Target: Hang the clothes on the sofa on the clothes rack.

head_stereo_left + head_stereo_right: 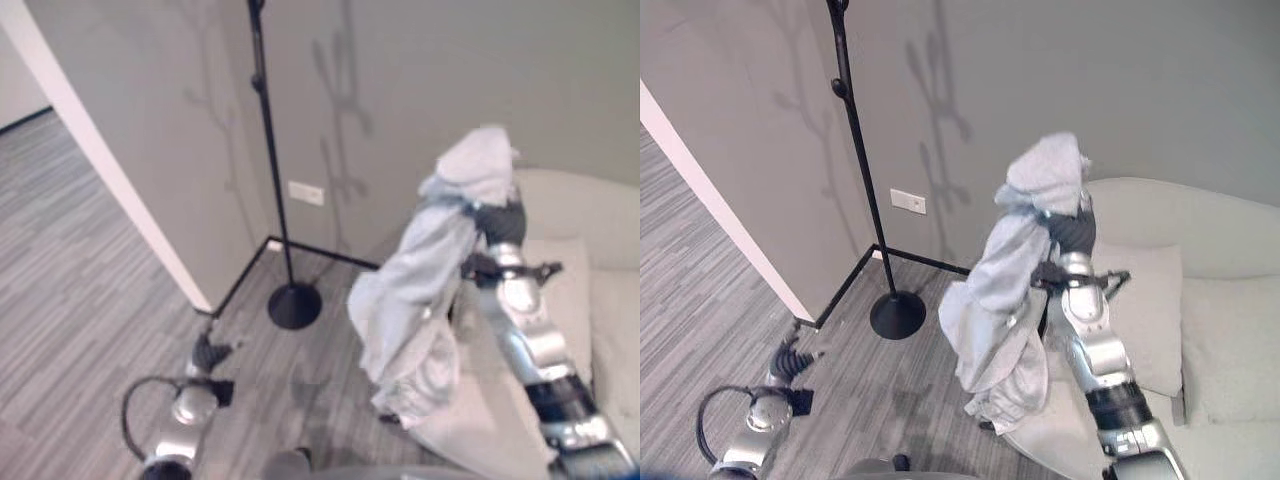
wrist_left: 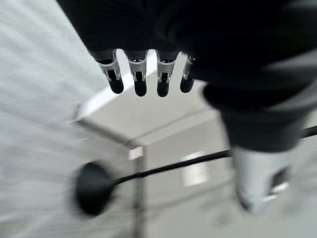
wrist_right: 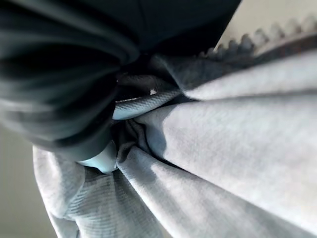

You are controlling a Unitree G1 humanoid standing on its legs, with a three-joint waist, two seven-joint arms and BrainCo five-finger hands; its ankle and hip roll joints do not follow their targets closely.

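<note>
Garment (image 1: 1005, 300) hangs, lifted off the sofa (image 1: 1230, 300), right of centre; right robot hand (image 1: 1068, 232) buried in it, grip unclear. Next: carry it left to the rack (image 1: 862, 170). Left robot hand (image 2: 141, 74) moving, fingers straight.

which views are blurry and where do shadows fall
Left wrist view: motion-smeared, the clothes rack streaked, the left hand fingers sharper. Right wrist view: too close, the pale garment soft and dark near the cover. Eye views: the rack's branching shadows fall on the grey wall.
</note>
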